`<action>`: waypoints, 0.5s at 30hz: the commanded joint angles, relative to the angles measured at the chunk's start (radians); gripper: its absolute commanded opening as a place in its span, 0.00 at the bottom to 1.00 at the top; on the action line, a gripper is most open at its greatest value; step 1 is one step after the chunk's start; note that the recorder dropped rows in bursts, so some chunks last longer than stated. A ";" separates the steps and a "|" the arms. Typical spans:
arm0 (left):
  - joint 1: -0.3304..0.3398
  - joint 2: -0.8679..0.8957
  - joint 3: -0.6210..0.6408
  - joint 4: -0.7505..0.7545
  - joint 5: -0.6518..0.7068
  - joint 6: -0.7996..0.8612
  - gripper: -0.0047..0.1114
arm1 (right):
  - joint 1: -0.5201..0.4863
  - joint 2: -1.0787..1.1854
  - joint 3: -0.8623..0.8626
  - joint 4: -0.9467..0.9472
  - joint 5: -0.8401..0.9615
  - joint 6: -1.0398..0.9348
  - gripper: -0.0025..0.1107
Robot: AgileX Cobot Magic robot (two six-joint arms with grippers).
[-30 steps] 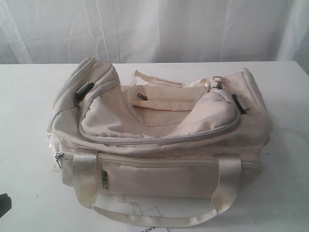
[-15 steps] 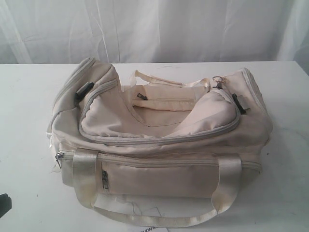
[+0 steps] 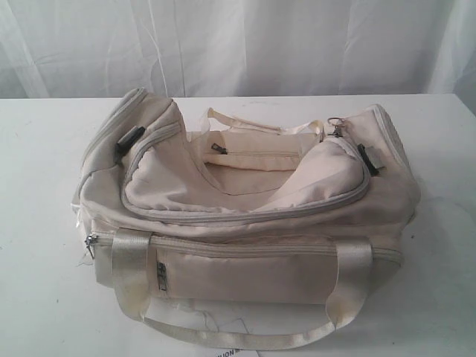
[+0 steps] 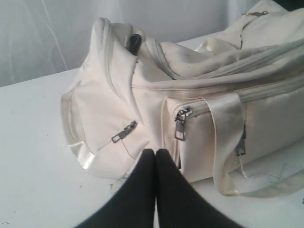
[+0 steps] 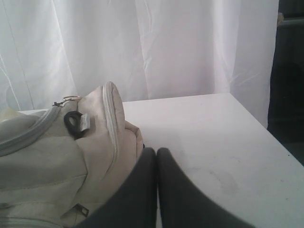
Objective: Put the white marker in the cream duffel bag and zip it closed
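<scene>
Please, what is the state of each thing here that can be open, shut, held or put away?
cream duffel bag: top flap sags inward, main opening looks zipped closed.
front pocket zipper: closed, as far as it shows.
white marker: not visible in any view.
left gripper: shut, holding nothing.
right gripper: shut, holding nothing.

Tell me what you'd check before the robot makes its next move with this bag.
1. Main opening of the cream duffel bag unzipped: not ok, it looks zipped closed.
2. Sight of the white marker: cannot tell; only a printed white sliver shows at the exterior view's bottom edge.
3. Nothing in the left gripper: ok, shut empty.
4. Nothing in the right gripper: ok, shut empty.
5. Jaws open for picking: not ok, both closed.
</scene>
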 commanded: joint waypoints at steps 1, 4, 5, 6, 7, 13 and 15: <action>0.051 -0.010 0.004 -0.008 -0.005 -0.005 0.04 | -0.002 -0.006 0.005 -0.003 0.006 -0.004 0.02; 0.081 -0.010 0.004 -0.008 -0.005 -0.005 0.04 | -0.002 -0.006 0.005 -0.003 0.006 -0.004 0.02; 0.091 -0.010 0.004 -0.008 -0.005 -0.005 0.04 | -0.002 -0.006 0.005 -0.003 0.006 -0.004 0.02; 0.101 -0.010 0.004 -0.008 -0.005 -0.005 0.04 | -0.002 -0.006 0.005 -0.003 0.006 -0.004 0.02; 0.112 -0.010 0.004 -0.008 -0.005 -0.005 0.04 | -0.002 -0.006 0.005 -0.003 0.006 -0.004 0.02; 0.182 -0.010 0.004 -0.008 -0.005 -0.005 0.04 | -0.002 -0.006 0.005 -0.001 0.006 -0.004 0.02; 0.201 -0.010 0.004 -0.008 -0.005 -0.005 0.04 | -0.002 -0.006 0.005 -0.001 0.006 -0.004 0.02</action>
